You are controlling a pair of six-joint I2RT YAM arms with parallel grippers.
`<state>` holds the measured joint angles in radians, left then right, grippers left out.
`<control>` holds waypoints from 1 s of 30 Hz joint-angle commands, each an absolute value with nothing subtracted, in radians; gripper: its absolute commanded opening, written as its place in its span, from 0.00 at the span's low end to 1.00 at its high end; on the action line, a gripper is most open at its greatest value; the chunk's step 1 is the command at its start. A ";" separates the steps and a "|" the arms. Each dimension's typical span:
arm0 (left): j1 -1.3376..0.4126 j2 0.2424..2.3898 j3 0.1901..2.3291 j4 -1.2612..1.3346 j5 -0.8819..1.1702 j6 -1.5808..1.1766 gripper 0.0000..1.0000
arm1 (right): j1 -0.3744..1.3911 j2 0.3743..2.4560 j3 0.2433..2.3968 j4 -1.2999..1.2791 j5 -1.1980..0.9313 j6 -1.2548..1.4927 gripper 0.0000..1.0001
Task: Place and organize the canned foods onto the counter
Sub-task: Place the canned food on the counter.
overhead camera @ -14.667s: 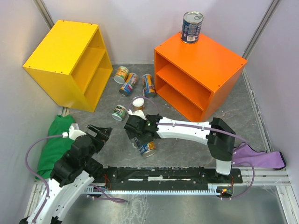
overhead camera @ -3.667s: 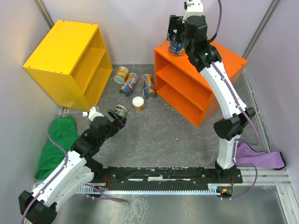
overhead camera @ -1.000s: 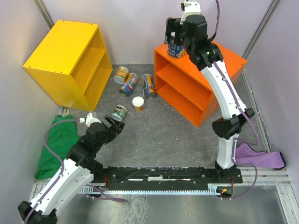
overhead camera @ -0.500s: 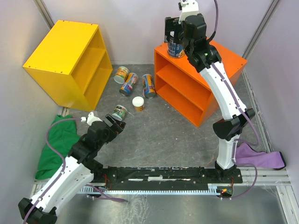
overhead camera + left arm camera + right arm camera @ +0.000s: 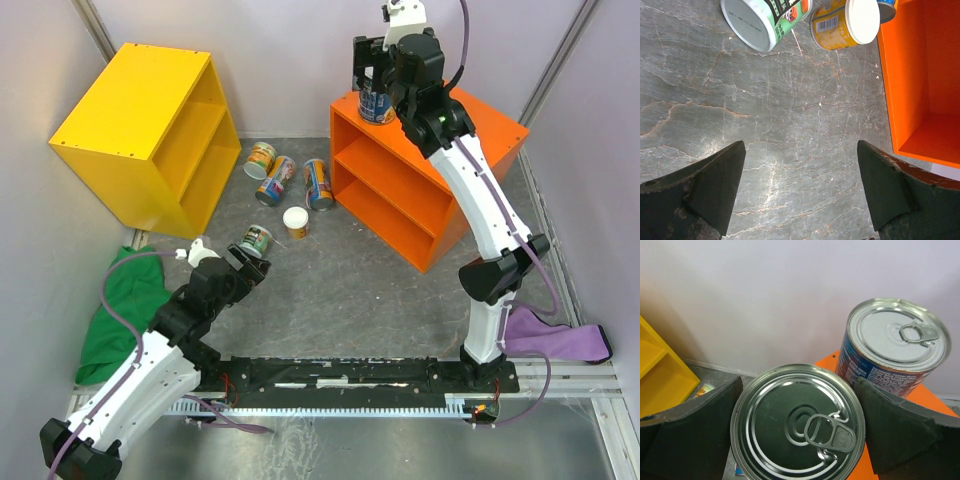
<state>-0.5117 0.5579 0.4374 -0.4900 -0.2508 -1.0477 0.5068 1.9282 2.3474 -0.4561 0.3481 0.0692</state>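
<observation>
My right gripper [image 5: 373, 80] is around a blue-labelled, silver-topped tin [image 5: 376, 102] at the near left corner of the orange counter's top [image 5: 480, 130]. In the right wrist view that tin [image 5: 797, 427] fills the gap between the fingers, and a second blue tin [image 5: 895, 347] stands upright just behind it. My left gripper [image 5: 250, 268] is open and empty, low over the floor, near a green-labelled can [image 5: 256, 240] lying on its side. A white-lidded can [image 5: 295, 221] and three more cans [image 5: 276, 180] lie on the floor between the cabinets. The left wrist view shows the green can [image 5: 762, 20] and the white-lidded can [image 5: 845, 22] ahead of the open gripper [image 5: 800, 150].
A yellow cabinet [image 5: 140, 130] stands at the back left. A green cloth [image 5: 115, 305] lies by the left arm and a purple cloth [image 5: 560, 340] at the right. The orange counter's open front [image 5: 925, 75] is to the right of the left gripper.
The left gripper has edged slightly toward the green can. The right gripper has carried the tin from the floor up to the counter's top corner.
</observation>
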 commanded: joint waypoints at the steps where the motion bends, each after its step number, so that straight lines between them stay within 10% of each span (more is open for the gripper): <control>1: -0.507 0.558 0.461 -0.431 -0.236 -1.014 0.98 | 0.511 1.866 2.425 -0.400 0.334 0.056 0.99; 21: -0.507 0.528 0.450 -0.440 -0.235 -1.026 0.98 | 0.511 1.609 2.210 -0.342 0.380 0.112 0.98; 30: -0.506 0.539 0.464 -0.426 -0.232 -1.011 0.98 | 0.510 1.419 1.950 -0.379 0.413 0.173 0.75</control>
